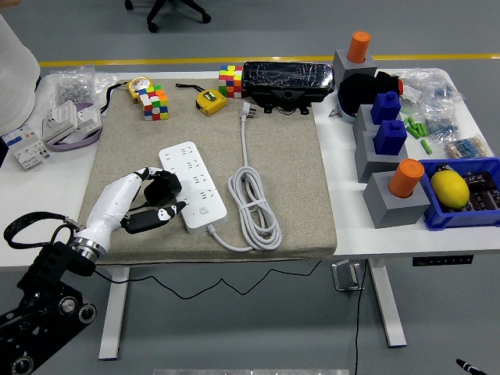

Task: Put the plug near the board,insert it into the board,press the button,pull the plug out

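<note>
**Left hand holds a black plug at the power strip's edge**

Head view, the only one: the left hand [144, 199], white-shelled on a black arm, comes in from the lower left over the grey felt mat [297, 203]. Its fingers are curled around a black plug [162, 184], with the thumb [160, 214] stretched out beneath, pointing towards the strip. The plug sits at the fingertips, just touching or just beside the left edge of the white power strip [194, 183]; whether any prongs are in a socket cannot be told from here.

The strip lies slantwise on the mat, right beyond the hand's fingertips. Its round button [205, 208] is on the near end, just past the thumb tip. The strip's own white cable [251, 199] loops in a coil on the far side of the strip from the hand, then runs up the mat to a white plug [245, 109] lying well beyond the hand.

Further out from the hand, at the mat's far edge: two colourful puzzle cubes [155, 102], a yellow tape measure [210, 101] and a black case [287, 80]. Way across the white table [351, 211] stand grey blocks with orange and blue pegs [394, 183], and a blue bin [461, 195] holding a yellow lemon-like thing.

Only a fingertip of the right hand on show, in the bottom right corner.
</note>
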Motion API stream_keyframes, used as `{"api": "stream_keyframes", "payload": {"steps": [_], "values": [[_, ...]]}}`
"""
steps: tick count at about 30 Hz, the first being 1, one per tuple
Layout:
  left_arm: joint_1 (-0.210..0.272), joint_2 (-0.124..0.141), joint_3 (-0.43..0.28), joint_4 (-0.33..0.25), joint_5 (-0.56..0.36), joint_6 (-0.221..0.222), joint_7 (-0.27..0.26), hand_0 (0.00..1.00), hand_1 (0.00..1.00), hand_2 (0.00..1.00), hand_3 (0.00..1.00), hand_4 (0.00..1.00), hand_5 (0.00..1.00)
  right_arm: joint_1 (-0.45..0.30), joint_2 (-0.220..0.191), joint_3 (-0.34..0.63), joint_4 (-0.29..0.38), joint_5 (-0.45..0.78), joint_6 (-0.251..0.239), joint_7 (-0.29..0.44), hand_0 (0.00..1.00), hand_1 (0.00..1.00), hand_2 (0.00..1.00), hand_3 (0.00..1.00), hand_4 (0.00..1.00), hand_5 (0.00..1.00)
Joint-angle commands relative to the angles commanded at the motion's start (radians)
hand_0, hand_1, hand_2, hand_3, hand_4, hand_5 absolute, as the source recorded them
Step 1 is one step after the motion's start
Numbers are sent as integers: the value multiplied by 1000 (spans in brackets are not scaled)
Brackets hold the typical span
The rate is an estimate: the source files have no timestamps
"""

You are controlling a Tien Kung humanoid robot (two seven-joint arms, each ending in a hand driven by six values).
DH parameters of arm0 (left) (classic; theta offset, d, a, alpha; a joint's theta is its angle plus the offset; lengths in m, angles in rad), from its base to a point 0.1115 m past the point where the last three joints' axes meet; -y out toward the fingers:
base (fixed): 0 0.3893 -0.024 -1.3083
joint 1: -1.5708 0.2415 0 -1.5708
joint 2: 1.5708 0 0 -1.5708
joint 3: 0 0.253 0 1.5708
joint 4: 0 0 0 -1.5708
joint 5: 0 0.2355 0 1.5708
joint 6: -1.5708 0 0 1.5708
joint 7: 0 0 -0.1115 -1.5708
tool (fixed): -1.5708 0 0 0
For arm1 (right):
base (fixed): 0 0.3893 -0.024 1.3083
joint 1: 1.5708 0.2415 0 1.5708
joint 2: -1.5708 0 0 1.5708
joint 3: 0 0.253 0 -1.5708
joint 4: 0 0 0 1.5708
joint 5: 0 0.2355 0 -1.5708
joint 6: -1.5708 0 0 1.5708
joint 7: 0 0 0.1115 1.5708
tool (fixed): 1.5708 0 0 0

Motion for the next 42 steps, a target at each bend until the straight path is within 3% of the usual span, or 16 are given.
{"api": "stream_keyframes", "payload": {"steps": [20, 34, 42], "values": [[-100, -37, 49, 48, -47, -38, 10, 781, 774, 734, 727, 801, 514, 2, -5, -13, 5, 5, 0, 0, 651, 647, 631, 557, 983, 551], [-126, -62, 74, 70, -62, -48, 12, 781, 768, 732, 726, 802, 515, -4, -2, -10, 5, 5, 0, -1, 653, 647, 631, 557, 984, 552], [-125, -63, 59, 47, -66, -43, 5, 781, 769, 730, 726, 802, 516, -3, 0, -3, 6, 5, 0, 0, 656, 647, 630, 557, 984, 551]]}}
